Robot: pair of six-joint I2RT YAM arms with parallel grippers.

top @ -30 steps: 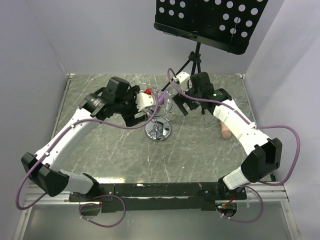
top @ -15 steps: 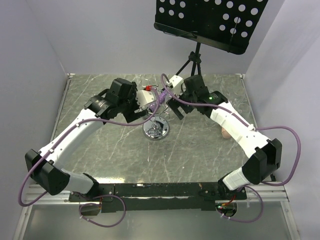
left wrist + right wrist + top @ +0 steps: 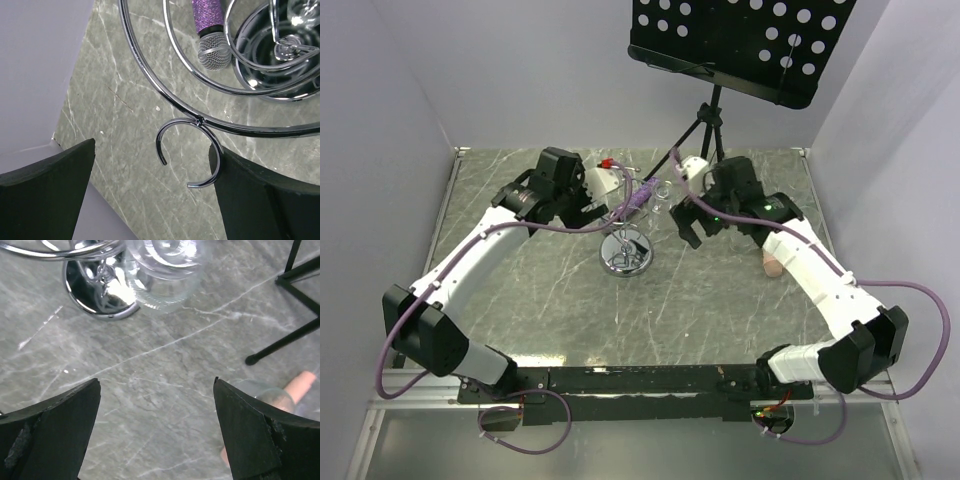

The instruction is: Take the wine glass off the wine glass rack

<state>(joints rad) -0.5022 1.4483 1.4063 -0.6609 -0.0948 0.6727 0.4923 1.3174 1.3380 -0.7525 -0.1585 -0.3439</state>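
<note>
**Table (image 3: 540, 310) and rack.** The rack (image 3: 627, 256) is standing upright at the centre of the overhead view, with its round base resting on the table. The wine glass (image 3: 165, 267) is hanging bowl-down from the wire loops on the rack's right side. In the right wrist view it is filling the top centre of the frame, just beside the shiny base at upper left. It is not yet off the rack.

**Left tool (image 3: 155, 165).** Its jaws are standing wide apart and gripping nothing. An open wire hook (image 3: 187, 152) is sitting between the two fingers near the centre of that view. I judge that this arm is positioning itself to steady the rack, so that it does not tip or slide when the glass is drawn out.

**Right tool (image 3: 156, 390).** It is likewise spread wide and empty, with only bare table showing between its fingers and the glass above them in the frame. I judge that it is lining up on the bowl and will need to come closer before closing.

**Hazards.** A purple microphone (image 3: 207, 20) is lying across the loops at the top of the left wrist view and is posing a snagging risk. A black music stand (image 3: 740, 45) is standing at the top of the overhead view, with its legs close behind the right tool. A pale pink item (image 3: 302, 382) at the right edge of the right wrist view is too unclear to identify.
</note>
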